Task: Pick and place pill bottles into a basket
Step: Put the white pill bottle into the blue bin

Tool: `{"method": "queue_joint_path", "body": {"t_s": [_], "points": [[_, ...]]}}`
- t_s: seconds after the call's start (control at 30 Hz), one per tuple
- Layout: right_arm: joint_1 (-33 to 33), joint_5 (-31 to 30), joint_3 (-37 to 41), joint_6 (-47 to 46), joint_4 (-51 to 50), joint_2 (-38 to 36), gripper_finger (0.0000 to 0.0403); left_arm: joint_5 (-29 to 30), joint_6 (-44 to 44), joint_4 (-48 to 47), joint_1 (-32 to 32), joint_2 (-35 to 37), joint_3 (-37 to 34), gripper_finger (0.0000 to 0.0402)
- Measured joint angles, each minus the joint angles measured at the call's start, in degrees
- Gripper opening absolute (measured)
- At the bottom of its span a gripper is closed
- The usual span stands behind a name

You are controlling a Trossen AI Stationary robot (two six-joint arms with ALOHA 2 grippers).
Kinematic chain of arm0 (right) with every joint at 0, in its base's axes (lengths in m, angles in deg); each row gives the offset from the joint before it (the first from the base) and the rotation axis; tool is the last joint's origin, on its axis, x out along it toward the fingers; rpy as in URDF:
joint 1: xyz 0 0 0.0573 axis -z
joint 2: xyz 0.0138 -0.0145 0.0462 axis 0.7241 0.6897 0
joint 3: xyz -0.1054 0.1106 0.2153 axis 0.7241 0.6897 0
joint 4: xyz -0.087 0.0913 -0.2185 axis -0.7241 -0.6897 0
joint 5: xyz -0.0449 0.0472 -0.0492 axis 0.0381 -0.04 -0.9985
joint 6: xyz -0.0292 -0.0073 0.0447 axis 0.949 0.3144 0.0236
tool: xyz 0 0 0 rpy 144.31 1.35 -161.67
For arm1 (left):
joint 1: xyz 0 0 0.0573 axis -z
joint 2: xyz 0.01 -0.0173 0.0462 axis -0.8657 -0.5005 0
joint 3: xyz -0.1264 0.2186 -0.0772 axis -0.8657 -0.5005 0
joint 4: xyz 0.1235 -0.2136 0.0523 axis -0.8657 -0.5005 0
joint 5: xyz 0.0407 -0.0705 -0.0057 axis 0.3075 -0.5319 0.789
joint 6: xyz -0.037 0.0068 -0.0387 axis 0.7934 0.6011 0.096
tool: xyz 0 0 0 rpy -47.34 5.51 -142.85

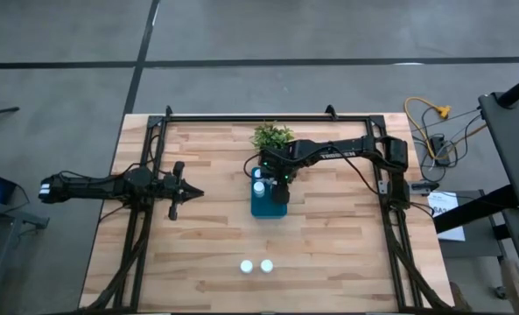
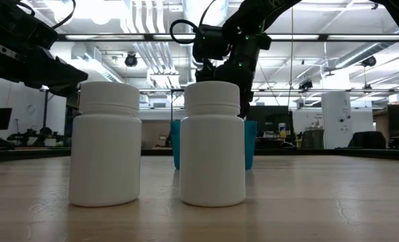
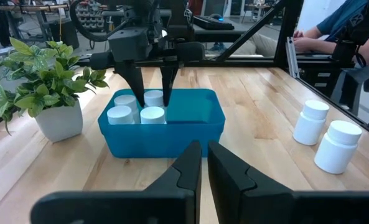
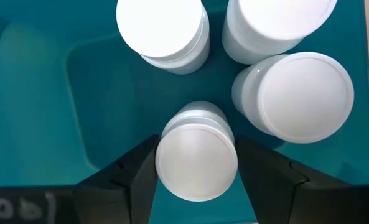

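Note:
The teal basket (image 1: 268, 206) stands at the table's middle, beside the small green plant (image 1: 272, 136). Several white pill bottles stand in it (image 3: 119, 114). My right gripper (image 1: 280, 182) reaches down into the basket and is part open around one more bottle (image 4: 196, 158). Two bottles (image 1: 246, 266) (image 1: 266, 265) stand upright on the wood near the table's near edge and fill the front of the low view (image 2: 105, 144) (image 2: 212, 144). My left gripper (image 1: 189, 192) is shut and empty, level above the table to the left of the basket. My right gripper has the bottle's round cap (image 4: 165, 163) between its two fingers (image 4: 140, 174). The fingers come from above, pointing down into the basket. The bottle is upright among the others. I cannot tell whether its base rests on the basket's floor.
The plant (image 3: 50, 87) stands close to the basket's far side. A black frame (image 1: 268, 116) runs along the table's far edge and sides. A person (image 3: 349, 25) sits beyond one table edge. Bare wood lies between the basket and the two loose bottles.

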Motion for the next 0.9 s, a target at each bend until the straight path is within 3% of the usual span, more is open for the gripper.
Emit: {"method": "queue_joint_path", "body": {"t_s": [0.7, 0.9], "points": [[0.0, -0.15, 0.0, 1.62, 0.17, 0.0, 0.0198, -0.02, 0.14, -0.01, -0.01, 0.0, -0.02, 0.0011], [-0.02, -2.65, 0.0, 1.6, 0.5, 0.0, 0.0233, -0.02, 0.2, 0.0, 0.01, 0.0, 0.0, 0.0011]]}}
